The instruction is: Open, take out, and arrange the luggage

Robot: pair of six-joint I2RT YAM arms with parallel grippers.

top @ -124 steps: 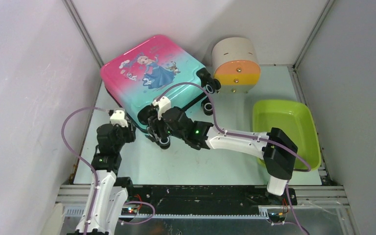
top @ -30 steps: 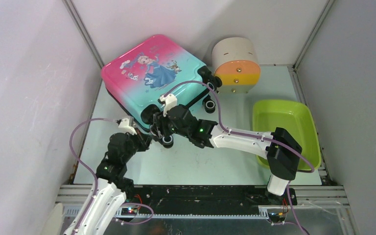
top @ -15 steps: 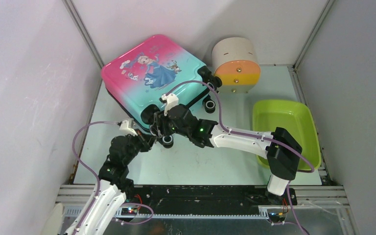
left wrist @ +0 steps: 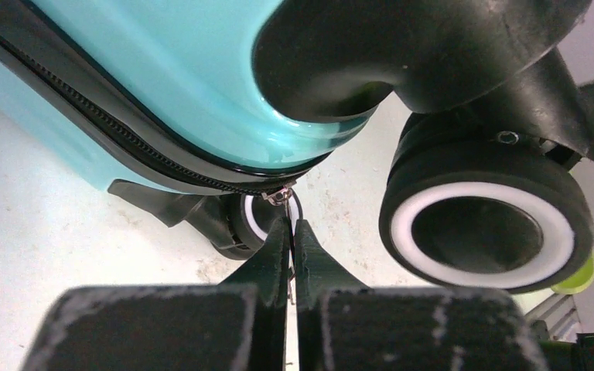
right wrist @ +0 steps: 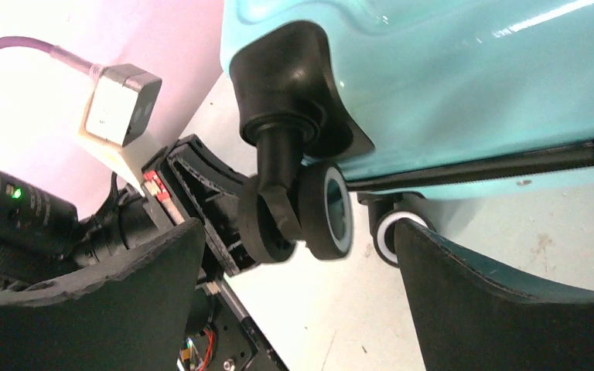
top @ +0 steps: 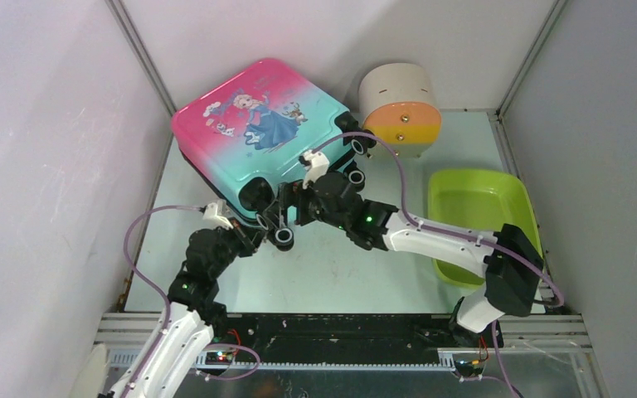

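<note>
Pink-to-teal hard-shell suitcase point(top: 257, 124): far-left corner of table point(top: 332, 274), tilted, not yet opened. Glossy and stiff, likely light; shell would slip under fingers. Right gripper point(right wrist: 298, 232) spread wide around black caster wheel point(right wrist: 323, 220), no contact. Left gripper point(left wrist: 291, 232) pinched on small metal zipper pull point(left wrist: 282, 195), the best hold.

**Blind spots from my seat**

On the left wrist feed, the zipper pull point(left wrist: 282, 195) is mostly buried between the left gripper's point(left wrist: 291, 226) pinched fingers. The suitcase point(left wrist: 162, 69) overruns both wrist frames. From above, the right arm point(top: 510, 278) hides the green tray's point(top: 481, 203) near corner.
</note>
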